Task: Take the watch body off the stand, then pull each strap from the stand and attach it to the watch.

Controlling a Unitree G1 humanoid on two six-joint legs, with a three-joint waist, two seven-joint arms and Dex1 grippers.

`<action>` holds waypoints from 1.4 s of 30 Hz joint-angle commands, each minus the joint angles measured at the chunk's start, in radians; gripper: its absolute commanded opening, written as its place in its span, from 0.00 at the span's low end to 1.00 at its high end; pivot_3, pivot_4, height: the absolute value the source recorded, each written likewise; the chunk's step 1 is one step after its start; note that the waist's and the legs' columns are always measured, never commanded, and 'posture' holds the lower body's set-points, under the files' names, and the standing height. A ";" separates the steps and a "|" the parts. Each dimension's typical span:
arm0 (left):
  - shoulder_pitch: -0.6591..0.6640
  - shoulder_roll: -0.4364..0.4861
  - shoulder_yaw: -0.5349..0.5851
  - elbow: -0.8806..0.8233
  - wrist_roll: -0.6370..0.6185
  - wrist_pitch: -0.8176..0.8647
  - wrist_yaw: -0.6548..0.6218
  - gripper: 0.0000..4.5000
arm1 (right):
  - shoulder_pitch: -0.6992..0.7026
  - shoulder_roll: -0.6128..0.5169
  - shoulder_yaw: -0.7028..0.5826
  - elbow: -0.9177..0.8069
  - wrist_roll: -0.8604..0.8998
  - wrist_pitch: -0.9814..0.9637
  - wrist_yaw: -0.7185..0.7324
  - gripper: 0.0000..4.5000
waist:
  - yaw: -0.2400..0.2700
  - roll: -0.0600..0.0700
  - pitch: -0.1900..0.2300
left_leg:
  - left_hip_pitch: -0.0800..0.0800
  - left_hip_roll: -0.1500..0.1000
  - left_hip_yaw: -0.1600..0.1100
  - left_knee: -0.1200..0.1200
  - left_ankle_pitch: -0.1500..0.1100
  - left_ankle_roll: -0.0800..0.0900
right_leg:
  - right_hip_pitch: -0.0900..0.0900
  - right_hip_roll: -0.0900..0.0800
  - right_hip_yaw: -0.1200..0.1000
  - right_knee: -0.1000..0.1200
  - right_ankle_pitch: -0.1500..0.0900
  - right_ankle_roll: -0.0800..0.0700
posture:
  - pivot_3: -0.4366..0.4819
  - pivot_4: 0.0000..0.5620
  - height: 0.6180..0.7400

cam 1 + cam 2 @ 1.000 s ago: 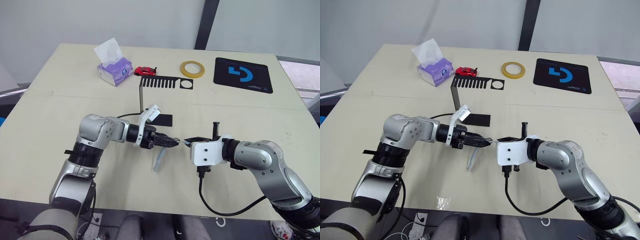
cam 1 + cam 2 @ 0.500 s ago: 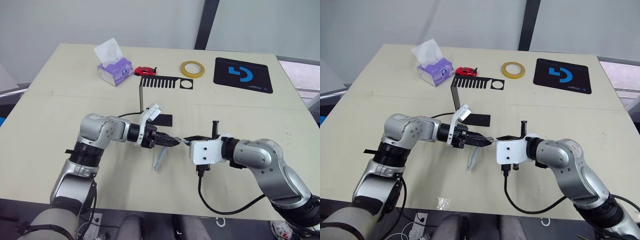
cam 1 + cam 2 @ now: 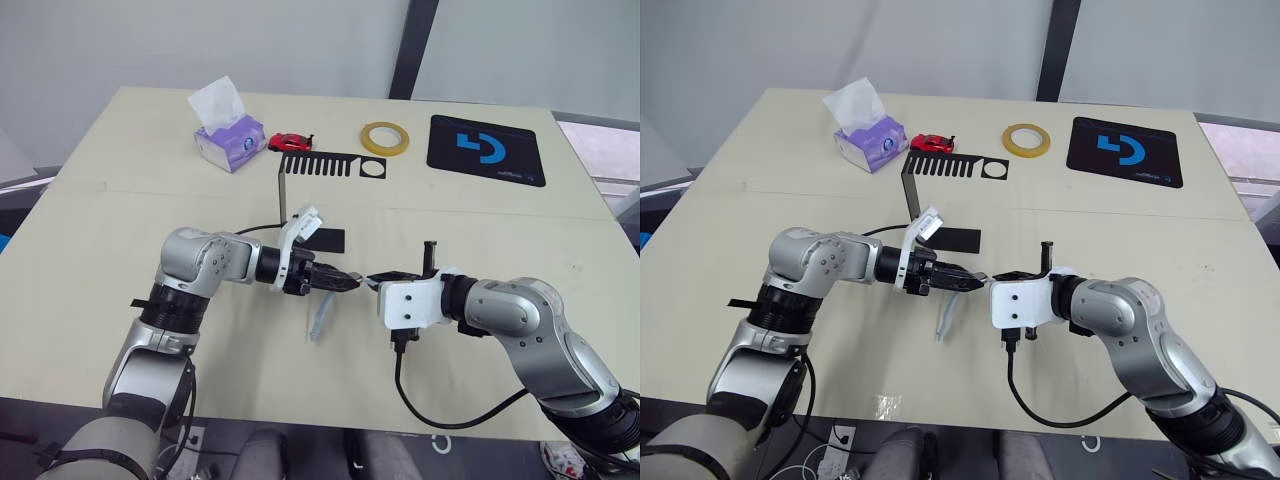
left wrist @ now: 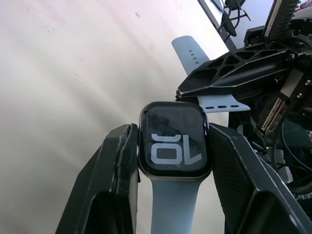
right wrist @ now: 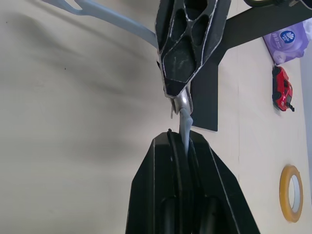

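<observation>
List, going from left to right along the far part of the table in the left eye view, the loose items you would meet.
Tissue pack → red toy car → yellow tape ring → black mouse pad.

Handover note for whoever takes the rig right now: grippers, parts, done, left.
Left gripper: shut on the watch body, held above the table, screen toward its wrist camera. One strap is already on the body and hangs down.
Right gripper: shut on the second strap, its end at the body's free edge.
Stand: upright mid-table, nothing left on the comb bar.
Done: body off, both straps pulled, first strap attached.
Left: seat the second strap; I cannot tell whether it has entered the slot.
</observation>
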State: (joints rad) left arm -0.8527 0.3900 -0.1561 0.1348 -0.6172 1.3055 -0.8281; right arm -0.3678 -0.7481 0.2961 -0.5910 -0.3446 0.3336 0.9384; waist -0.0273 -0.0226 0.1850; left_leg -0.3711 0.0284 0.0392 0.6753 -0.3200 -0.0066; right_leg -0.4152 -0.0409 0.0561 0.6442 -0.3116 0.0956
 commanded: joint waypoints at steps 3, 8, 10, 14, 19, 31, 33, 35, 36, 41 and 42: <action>-0.004 -0.019 0.007 -0.043 -0.019 -0.003 0.004 0.39 | -0.026 0.017 0.020 -0.034 -0.018 0.014 0.006 0.00 | 0.000 0.000 0.000 | 0.000 0.000 0.000 0.000 0.000 0.000 | 0.000 0.000 0.000 0.000 0.000 0.000 | 0.48 0.27 0.98; -0.001 -0.018 -0.005 -0.048 -0.015 -0.008 0.003 0.39 | -0.038 0.022 0.026 -0.033 -0.033 0.033 0.012 0.00 | 0.000 0.000 0.000 | 0.000 0.000 0.000 0.000 0.000 0.000 | 0.000 0.000 0.000 0.000 0.000 0.000 | 0.48 0.27 0.98; 0.002 -0.015 -0.013 -0.050 -0.012 -0.013 -0.001 0.39 | -0.044 0.023 0.027 -0.031 -0.037 0.039 0.014 0.00 | 0.000 0.000 0.000 | 0.000 0.000 0.000 0.000 0.000 0.000 | 0.000 0.000 0.000 0.000 0.000 0.000 | 0.48 0.27 0.98; 0.001 -0.015 -0.020 -0.049 -0.011 -0.019 -0.001 0.39 | -0.049 0.022 0.029 -0.026 -0.042 0.040 0.020 0.00 | 0.000 0.000 0.000 | 0.000 0.000 0.000 0.000 0.000 0.000 | 0.000 0.000 0.000 0.000 0.000 0.000 | 0.48 0.27 0.98; 0.001 -0.022 -0.023 -0.043 -0.004 -0.030 0.010 0.39 | -0.055 0.027 0.034 -0.023 -0.045 0.042 0.027 0.00 | 0.000 0.000 0.000 | 0.000 0.000 0.000 0.000 0.000 0.000 | 0.000 0.000 0.000 0.000 0.000 0.000 | 0.48 0.27 0.98; 0.003 -0.049 -0.001 -0.064 -0.017 -0.012 0.050 0.39 | -0.059 0.025 0.038 -0.019 -0.058 0.050 0.044 0.00 | 0.000 0.000 0.000 | 0.000 0.000 0.000 0.000 0.000 0.000 | 0.000 0.000 0.000 0.000 0.000 0.000 | 0.48 0.27 0.98; 0.003 -0.052 0.002 -0.064 -0.014 -0.015 0.059 0.39 | -0.061 0.025 0.039 -0.019 -0.062 0.053 0.045 0.00 | 0.000 0.000 0.000 | 0.000 0.000 0.000 0.000 0.000 0.000 | 0.000 0.000 0.000 0.000 0.000 0.000 | 0.48 0.27 0.98; 0.005 -0.054 0.003 -0.071 -0.015 -0.012 0.065 0.39 | -0.062 0.025 0.039 -0.017 -0.066 0.056 0.046 0.00 | 0.000 0.000 0.000 | 0.000 0.000 0.000 0.000 0.000 0.000 | 0.000 0.000 0.000 0.000 0.000 0.000 | 0.48 0.27 0.98; 0.006 -0.057 0.004 -0.076 -0.017 -0.009 0.069 0.39 | -0.062 0.025 0.040 -0.016 -0.068 0.057 0.047 0.00 | 0.000 0.000 0.000 | 0.000 0.000 0.000 0.000 0.000 0.000 | 0.000 0.000 0.000 0.000 0.000 0.000 | 0.48 0.27 0.98; 0.009 -0.064 0.014 -0.099 -0.031 0.009 0.081 0.39 | -0.066 0.027 0.045 -0.005 -0.079 0.059 0.051 0.00 | 0.000 0.000 0.000 | 0.000 0.000 0.000 0.000 0.000 0.000 | 0.000 0.000 0.000 0.000 0.000 0.000 | 0.48 0.27 0.98; 0.009 -0.064 0.016 -0.102 -0.033 0.013 0.083 0.39 | -0.067 0.029 0.046 -0.004 -0.081 0.059 0.051 0.00 | 0.000 0.000 0.000 | 0.000 0.000 0.000 0.000 0.000 0.000 | 0.000 0.000 0.000 0.000 0.000 0.000 | 0.48 0.27 0.98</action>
State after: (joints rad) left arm -0.8376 0.3523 -0.1533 0.0879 -0.6135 1.3167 -0.7334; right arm -0.4160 -0.7331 0.3299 -0.5780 -0.4266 0.3987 0.9901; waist -0.0271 -0.0226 0.1850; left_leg -0.3711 0.0283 0.0392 0.6752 -0.3198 -0.0069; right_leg -0.4152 -0.0411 0.0560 0.6441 -0.3116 0.0956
